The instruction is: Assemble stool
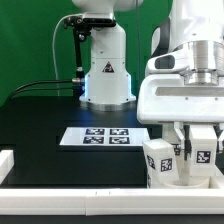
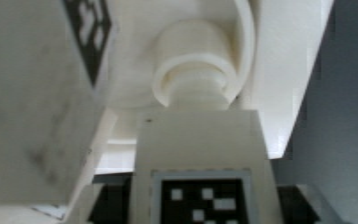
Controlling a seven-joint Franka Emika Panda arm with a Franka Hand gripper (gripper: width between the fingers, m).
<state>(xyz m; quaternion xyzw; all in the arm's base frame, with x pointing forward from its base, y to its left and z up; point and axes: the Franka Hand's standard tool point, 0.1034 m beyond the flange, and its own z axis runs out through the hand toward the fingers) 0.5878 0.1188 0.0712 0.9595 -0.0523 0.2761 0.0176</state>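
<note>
My gripper (image 1: 199, 150) hangs low at the exterior view's right, near the front rail, and is opening around a chunky white stool leg (image 1: 202, 153) with a marker tag. In the wrist view the leg (image 2: 202, 150) runs straight out from between the dark fingers (image 2: 115, 200). Its tag faces the camera and its rounded end (image 2: 201, 75) sits against a larger white part. That part looks like the stool seat (image 2: 51, 110); another leg, with a tag, stands beside the first. In the exterior view it (image 1: 161, 163) is close on the gripper's left. Whether the leg between the fingers is in the seat is hidden.
The marker board (image 1: 105, 136) lies flat in the middle of the black table. A long white rail (image 1: 70, 198) runs along the front edge, with a short one (image 1: 5, 165) at the exterior view's left. The arm's white base (image 1: 105, 70) stands at the back.
</note>
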